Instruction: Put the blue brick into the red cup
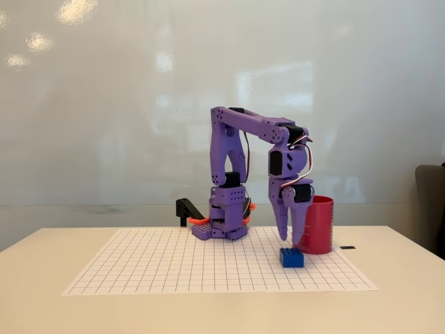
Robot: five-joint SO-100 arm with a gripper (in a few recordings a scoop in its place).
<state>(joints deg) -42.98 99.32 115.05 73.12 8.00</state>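
Looking through the fixed view, I am seeing the purple arm (240, 149) standing at the back of a white grid sheet (174, 268) on a pale table (42, 306), its upper link reaching to the picture's right and its wrist folding straight down. The gripper (290, 240) is hanging with its tips pointing at the sheet, and its fingers are standing slightly apart, with a narrow gap showing between them and nothing in that gap.

The blue brick (292, 258) is lying flat on the grid sheet, studs up, just below the fingertips; I am not able to tell whether the tips are touching it or stopping just above it. The red cup (316, 225) is standing upright on the sheet just to the right of the gripper in this view, and part of its left side is sitting behind the fingers. The brick is resting in front of the cup's lower left edge, close beside it.

A black and orange clamp (189, 211) is showing beside the arm's base on the left. A small dark object (348, 247) is lying on the table right of the cup.
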